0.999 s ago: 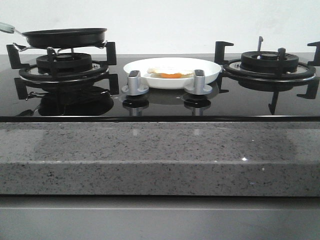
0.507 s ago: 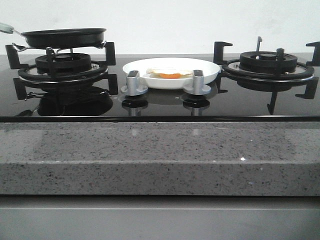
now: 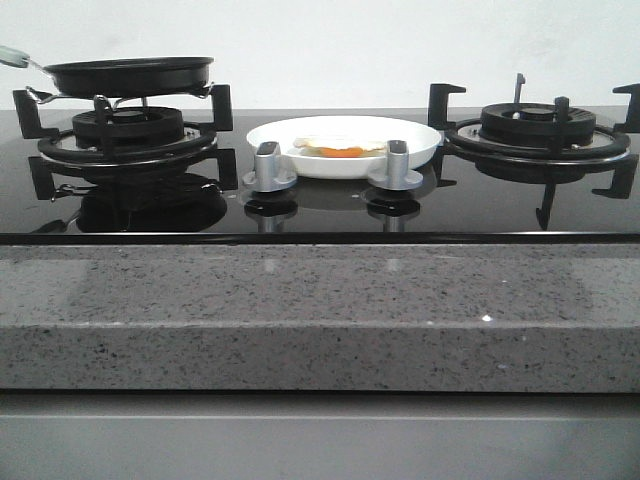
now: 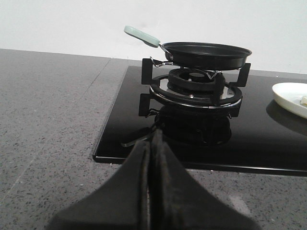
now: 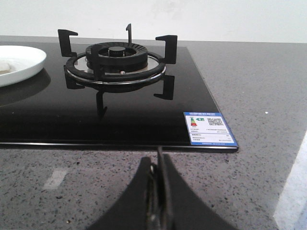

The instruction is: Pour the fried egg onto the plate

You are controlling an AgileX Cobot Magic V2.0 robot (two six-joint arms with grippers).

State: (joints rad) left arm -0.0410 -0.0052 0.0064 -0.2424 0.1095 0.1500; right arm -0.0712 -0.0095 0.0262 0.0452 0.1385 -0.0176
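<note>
The fried egg [image 3: 340, 148], cream-white with an orange yolk, lies on the white plate [image 3: 420, 140] in the middle of the black cooktop. The plate's edge also shows in the left wrist view [image 4: 290, 96] and the right wrist view [image 5: 29, 62]. The black frying pan [image 3: 130, 75] with a pale green handle [image 4: 141, 36] sits on the left burner. My left gripper [image 4: 149, 143] is shut and empty over the grey counter, in front of the left burner. My right gripper [image 5: 157, 165] is shut and empty in front of the right burner. Neither gripper shows in the front view.
The left burner grate [image 3: 125, 140] carries the pan; the right burner grate [image 3: 540, 130] stands bare. Two silver knobs [image 3: 268, 168] [image 3: 397, 165] stand in front of the plate. A blue label [image 5: 210, 128] sits at the cooktop's front right corner. Grey stone counter [image 3: 320, 310] surrounds it.
</note>
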